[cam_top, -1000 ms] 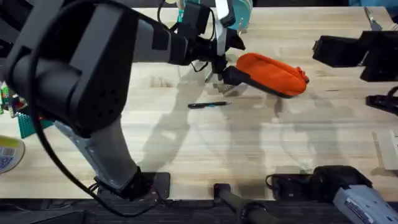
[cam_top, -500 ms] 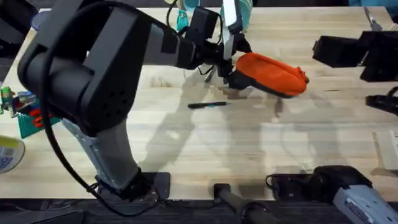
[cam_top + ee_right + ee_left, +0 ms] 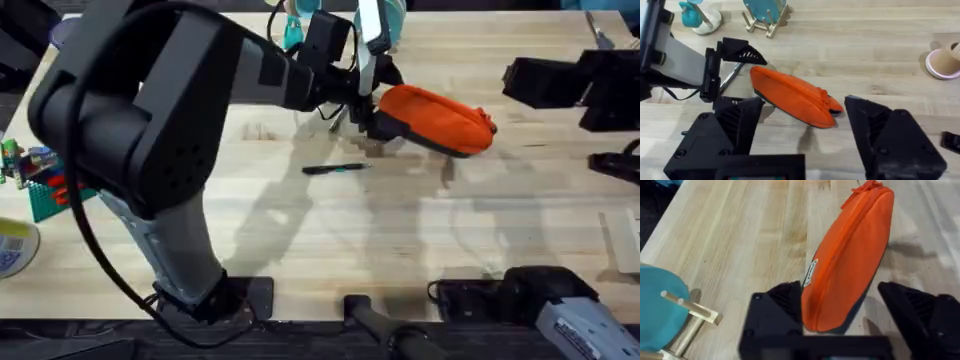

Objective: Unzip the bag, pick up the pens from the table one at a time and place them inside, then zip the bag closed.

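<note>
The orange bag (image 3: 440,118) lies zipped on the table (image 3: 300,240), right of the middle toward the back. My left gripper (image 3: 368,112) is at the bag's left end. In the left wrist view, that gripper (image 3: 840,305) is open and its black fingers (image 3: 780,302) straddle this end of the bag (image 3: 845,265); one finger touches the fabric and the other stands apart. A black pen (image 3: 335,168) lies in front of the bag. A slim grey pen (image 3: 732,75) lies under the left gripper. My right gripper (image 3: 805,120) hangs open and empty, well short of the bag (image 3: 795,95).
A teal disc on a wooden stand (image 3: 765,10) and a teal figure (image 3: 692,15) stand at the back. A pink-rimmed cup (image 3: 945,62) is off to the right. Black devices (image 3: 570,85) occupy the far right, and coloured bricks (image 3: 40,185) sit at the left edge.
My left gripper has slid a little to the right, closing in on the bag's left end, then held still. The bag and the black pen have not moved.
</note>
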Robot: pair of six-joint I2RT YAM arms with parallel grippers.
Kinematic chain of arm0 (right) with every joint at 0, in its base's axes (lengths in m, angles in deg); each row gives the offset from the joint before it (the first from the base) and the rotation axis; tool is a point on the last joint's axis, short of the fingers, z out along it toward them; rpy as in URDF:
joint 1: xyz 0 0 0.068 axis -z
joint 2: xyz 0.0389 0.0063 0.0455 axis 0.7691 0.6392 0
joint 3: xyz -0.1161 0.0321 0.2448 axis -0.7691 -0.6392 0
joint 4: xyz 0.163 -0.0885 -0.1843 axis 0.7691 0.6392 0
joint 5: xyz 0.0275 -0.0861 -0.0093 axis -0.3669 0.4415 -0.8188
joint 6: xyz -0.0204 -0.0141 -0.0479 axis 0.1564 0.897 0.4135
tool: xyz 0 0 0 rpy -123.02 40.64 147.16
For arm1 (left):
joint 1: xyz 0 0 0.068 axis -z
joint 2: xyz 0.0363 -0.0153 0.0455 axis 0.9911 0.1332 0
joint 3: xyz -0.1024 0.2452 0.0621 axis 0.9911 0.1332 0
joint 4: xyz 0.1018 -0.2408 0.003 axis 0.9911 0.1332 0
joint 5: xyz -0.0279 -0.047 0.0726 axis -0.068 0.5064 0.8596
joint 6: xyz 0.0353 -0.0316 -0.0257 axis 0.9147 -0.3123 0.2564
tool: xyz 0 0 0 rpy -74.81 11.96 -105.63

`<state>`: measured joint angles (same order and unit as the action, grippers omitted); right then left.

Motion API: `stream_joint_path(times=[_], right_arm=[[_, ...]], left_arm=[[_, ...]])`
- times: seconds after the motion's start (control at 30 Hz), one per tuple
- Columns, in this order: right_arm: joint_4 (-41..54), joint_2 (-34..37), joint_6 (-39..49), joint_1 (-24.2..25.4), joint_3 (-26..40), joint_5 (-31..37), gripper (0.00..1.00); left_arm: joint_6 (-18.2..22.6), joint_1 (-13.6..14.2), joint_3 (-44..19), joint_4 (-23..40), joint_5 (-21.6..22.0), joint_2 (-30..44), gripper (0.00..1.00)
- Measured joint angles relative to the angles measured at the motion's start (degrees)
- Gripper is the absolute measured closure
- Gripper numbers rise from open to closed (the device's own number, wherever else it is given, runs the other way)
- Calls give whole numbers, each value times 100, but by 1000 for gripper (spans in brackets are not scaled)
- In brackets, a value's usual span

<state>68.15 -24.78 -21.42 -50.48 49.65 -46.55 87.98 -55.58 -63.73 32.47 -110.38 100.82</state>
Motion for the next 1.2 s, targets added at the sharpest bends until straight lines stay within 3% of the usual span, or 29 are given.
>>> stream_joint_path(times=[0.1,0.2,0.4,0.87,1.2], right_arm=[[0,0,0,0,0,0,6],[2,2,0,0,0,0,5],[2,2,0,0,0,0,6],[441,-268,409,47,139,1,5],[1607,-310,1162,725,743,-2,7]], left_arm=[[8,0,0,-2,39,0,273],[14,-2,0,-4,78,0,381],[25,-44,-7,-20,165,0,927],[36,-37,-7,-19,170,0,960],[36,-37,-7,-17,170,0,960]])
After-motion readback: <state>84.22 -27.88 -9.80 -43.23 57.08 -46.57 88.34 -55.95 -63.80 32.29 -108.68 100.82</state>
